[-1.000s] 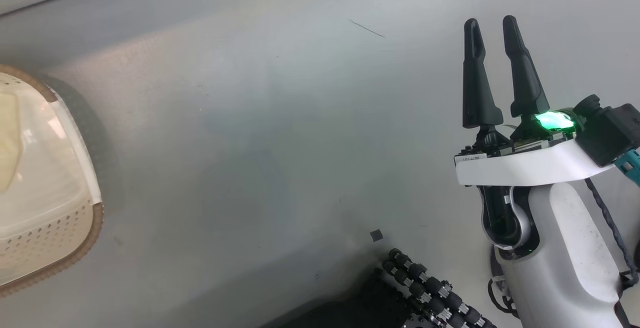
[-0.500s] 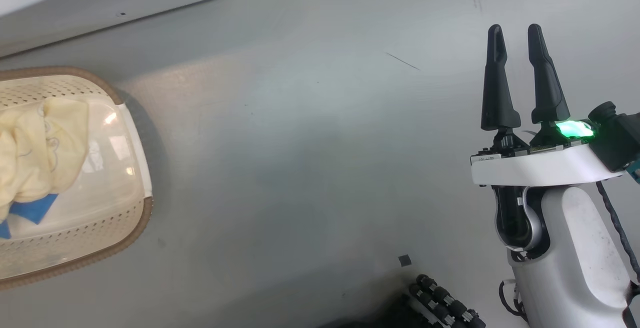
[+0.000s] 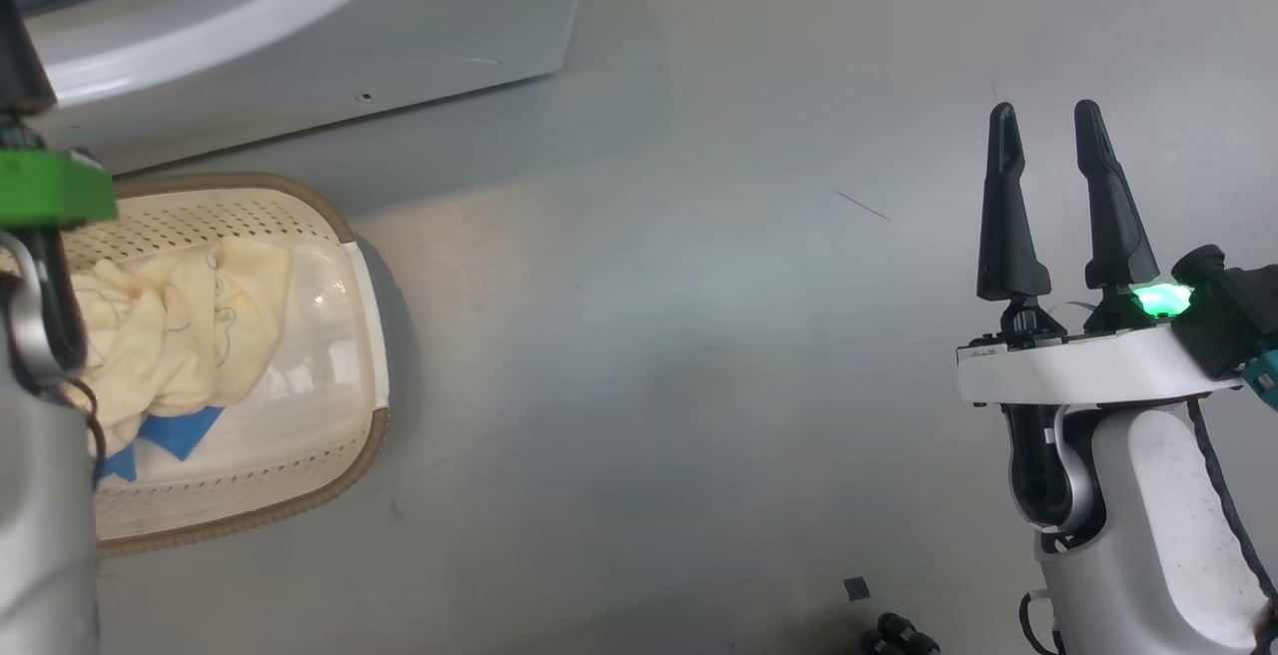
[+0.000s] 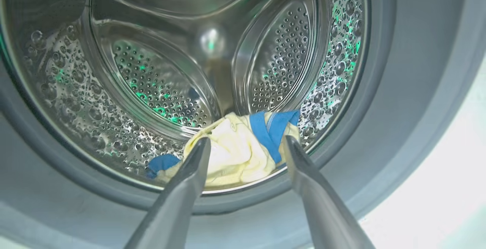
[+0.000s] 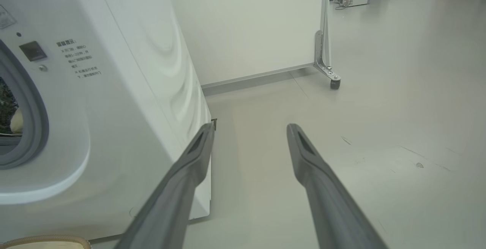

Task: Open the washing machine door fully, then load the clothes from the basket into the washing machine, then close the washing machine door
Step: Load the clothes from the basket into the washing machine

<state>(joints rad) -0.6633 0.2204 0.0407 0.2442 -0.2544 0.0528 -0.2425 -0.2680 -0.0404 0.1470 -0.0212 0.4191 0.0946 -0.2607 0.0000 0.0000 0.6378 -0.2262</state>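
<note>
In the left wrist view the left hand [image 4: 246,139] points into the drum [image 4: 159,85], its 2 fingers apart and empty. 1 cream-and-blue garment [image 4: 231,161] lies at the drum's front lip, lower centre, and may need pushing deeper. In the head view more clothes [image 3: 190,335] lie in the basket [image 3: 250,480] at left, just below the washing machine [image 3: 399,36], which makes for a short carry. The right hand [image 3: 1043,108], fingers apart and empty, hangs over the floor [image 3: 649,335] at right, out of the way.

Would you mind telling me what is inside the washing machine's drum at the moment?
One cream-yellow garment with blue trim lies at the front lip of the drum. The drum floor beneath it is covered, so what may be there can't be seen; the rest of the drum in view is empty.
</note>
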